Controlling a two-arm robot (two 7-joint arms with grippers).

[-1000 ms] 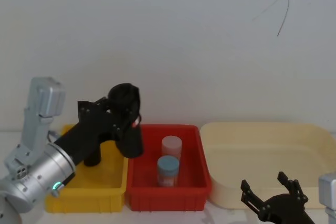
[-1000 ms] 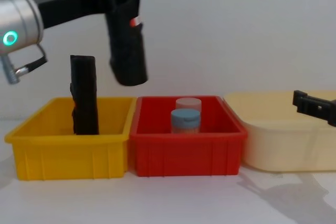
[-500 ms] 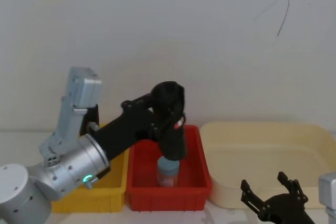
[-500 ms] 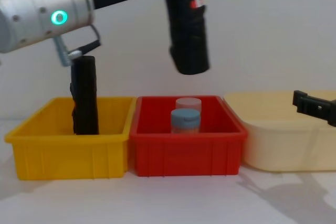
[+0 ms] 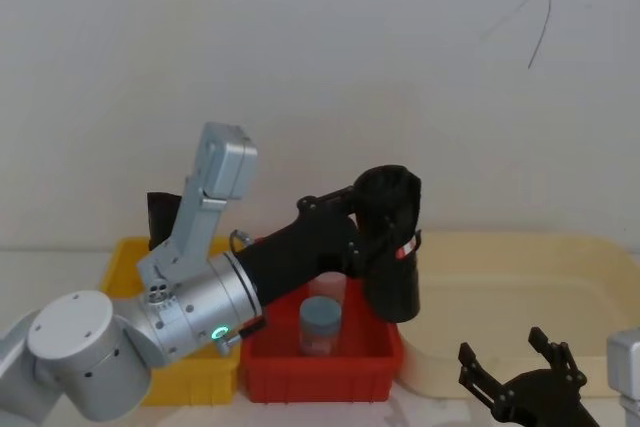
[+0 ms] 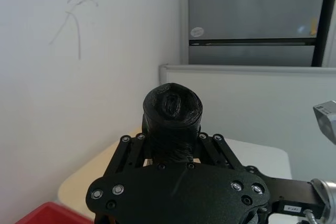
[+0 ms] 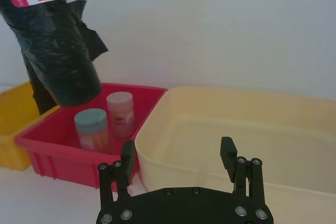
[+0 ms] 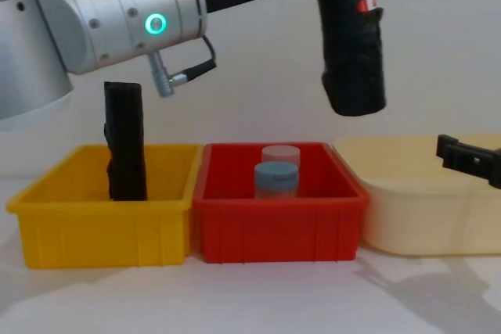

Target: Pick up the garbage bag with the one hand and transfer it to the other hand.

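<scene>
Hanging in the air, the bag [image 8: 354, 60] is clamped near its top end by the left pincer [image 5: 372, 230], whose fingers press into the crinkly black plastic from both sides. The roll stands close to upright, tilted a little, with its free lower end well above the bins. From the chest view that lower end hovers over the line where the red bin [image 8: 278, 228] meets the cream tub [image 8: 423, 217], touching neither. A red-and-white label [image 8: 366, 4] wraps the bag just below the grip. The left arm reaches across from the left, and a green ring [image 8: 156, 23] glows on its silver housing.

The right pincer [image 5: 510, 349] sits low at the right, on the near side of the cream tub, with its fingers spread apart and nothing between them. It is well apart from the bag, which hangs higher and to its left.

In the red bin two jars stand close together: a blue-lidded jar [image 8: 275, 180] in front and a pale jar [image 8: 280, 154] just behind it. In the yellow bin [image 8: 102, 232], leftmost of the three, a slim black roll [image 8: 125, 142] stands upright near the back. All three containers rest side by side on the white bench [image 8: 250, 295].
</scene>
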